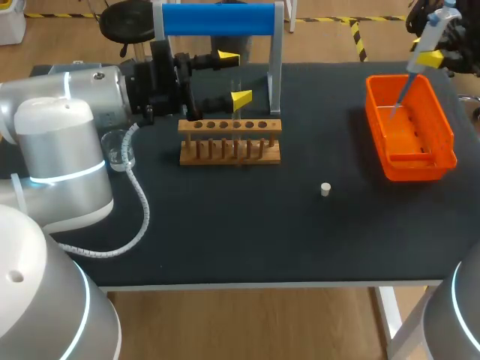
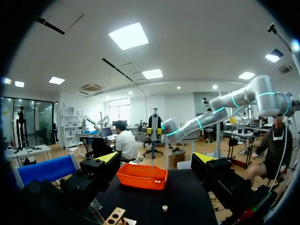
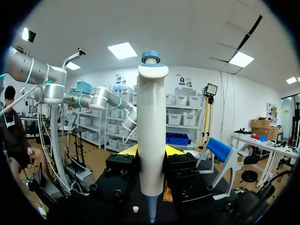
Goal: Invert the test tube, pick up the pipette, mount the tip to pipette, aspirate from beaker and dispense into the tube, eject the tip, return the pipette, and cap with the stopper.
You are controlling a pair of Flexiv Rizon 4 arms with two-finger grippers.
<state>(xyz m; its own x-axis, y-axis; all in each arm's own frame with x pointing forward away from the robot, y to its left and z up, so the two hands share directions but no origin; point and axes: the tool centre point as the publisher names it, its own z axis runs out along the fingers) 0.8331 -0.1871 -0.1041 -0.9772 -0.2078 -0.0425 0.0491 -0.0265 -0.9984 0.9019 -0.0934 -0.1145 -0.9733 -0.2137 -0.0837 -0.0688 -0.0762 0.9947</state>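
The right fingers [image 3: 129, 151] pinch the white pipette [image 3: 152, 136] from two sides around its body, so that it stands upright between the yellow tips. In the head view this pair sits at the upper right of the frame. The pipette's [image 1: 429, 34] thin lower end slants down into the orange tray [image 1: 442, 139] near the right edge of the dark bench [image 1: 247, 240]. Whether that end touches the tray floor cannot be told.

The left fingers [image 1: 241, 98] are spread wide at the upper middle of the head view, one yellow tip above the other in the frame. A clear test tube [image 1: 235, 82] rises upright between them out of the wooden rack [image 1: 229, 142] just below. Neither tip can be seen pressing on it. In the left wrist view both fingers [image 2: 108, 157] stand far apart, with the tray [image 2: 140, 180] and the pipette [image 2: 153, 131] well ahead of them and a corner of the rack [image 2: 115, 216] under the gripper.

The small white stopper [image 1: 325, 189] lies alone on the bench right of centre, apart from both rack and tray. A glass beaker [image 1: 120, 150] stands at the left, close against the left arm. A blue-topped stand [image 1: 217, 19] rises behind the rack at the top of the frame.
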